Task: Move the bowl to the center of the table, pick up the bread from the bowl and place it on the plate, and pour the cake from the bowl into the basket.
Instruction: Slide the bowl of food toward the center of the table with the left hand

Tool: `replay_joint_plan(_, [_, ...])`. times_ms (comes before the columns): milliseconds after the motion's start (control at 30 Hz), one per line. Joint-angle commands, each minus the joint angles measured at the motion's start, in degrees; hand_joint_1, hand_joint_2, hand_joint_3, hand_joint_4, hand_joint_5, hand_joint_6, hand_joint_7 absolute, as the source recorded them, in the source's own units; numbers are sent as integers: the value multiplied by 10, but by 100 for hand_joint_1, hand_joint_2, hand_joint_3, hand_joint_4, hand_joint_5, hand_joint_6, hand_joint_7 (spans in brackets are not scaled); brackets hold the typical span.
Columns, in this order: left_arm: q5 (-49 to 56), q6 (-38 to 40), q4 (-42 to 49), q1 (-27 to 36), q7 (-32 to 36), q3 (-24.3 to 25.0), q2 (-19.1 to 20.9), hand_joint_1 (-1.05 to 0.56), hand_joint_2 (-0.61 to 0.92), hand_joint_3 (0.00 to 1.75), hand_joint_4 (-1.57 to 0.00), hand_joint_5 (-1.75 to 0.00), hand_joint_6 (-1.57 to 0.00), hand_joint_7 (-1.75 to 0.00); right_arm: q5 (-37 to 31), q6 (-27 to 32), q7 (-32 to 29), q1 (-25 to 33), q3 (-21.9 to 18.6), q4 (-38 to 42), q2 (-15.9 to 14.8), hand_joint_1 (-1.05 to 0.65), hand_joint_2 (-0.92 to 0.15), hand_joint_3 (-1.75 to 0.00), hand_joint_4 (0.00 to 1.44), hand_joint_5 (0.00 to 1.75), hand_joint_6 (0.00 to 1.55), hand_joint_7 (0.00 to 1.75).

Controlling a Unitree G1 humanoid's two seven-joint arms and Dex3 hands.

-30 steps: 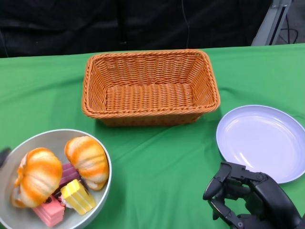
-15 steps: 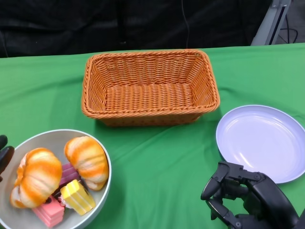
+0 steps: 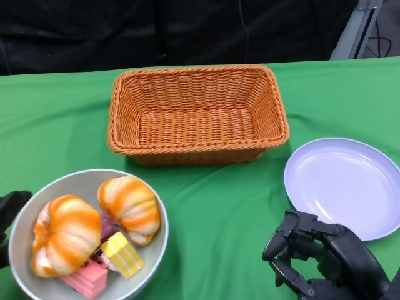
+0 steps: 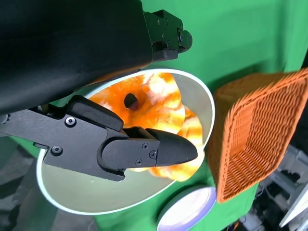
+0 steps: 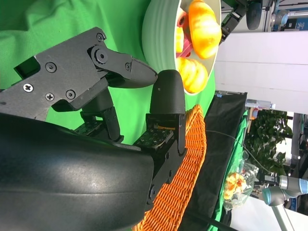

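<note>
At the desk's near left corner I see my left robot hand (image 3: 11,212) against the outer rim of the grey bowl (image 3: 37,200); in the left wrist view one finger (image 4: 159,147) reaches over the rim above the food while others curl outside the wall, but the hand is wide open, not gripping the bowl's edge. The bowl holds two orange-glazed bread rolls (image 3: 128,206) side by side, and under them a yellow cake slice (image 3: 122,255) and a pink cake slice (image 3: 87,281). My right robot hand (image 3: 312,256) sits at the near right edge, fingers curled inward around nothing, just short of the lavender plate (image 3: 344,184). The plate lies bare toward the right edge of the green cloth (image 3: 219,212). The woven orange basket (image 3: 197,112) stands toward the far middle of the desk, close behind the bowl, near the plate's far-left side.
</note>
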Motion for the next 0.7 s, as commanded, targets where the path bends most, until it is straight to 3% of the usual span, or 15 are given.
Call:
replay_joint_plan(33, [-18,28,-2,-7,-20,1,16,-67,92,48,0,0,0,0,0,0,-2,-2,0,-3,-1,-15,-64,-81,71,164,69,130])
replay_joint_plan(700, [-85,142,-52,-3,-7,23,-11,-69,92,52,0,0,0,0,-10,-23,-3,-10,5,10,3,-14,-62,-85,73,162,70,131])
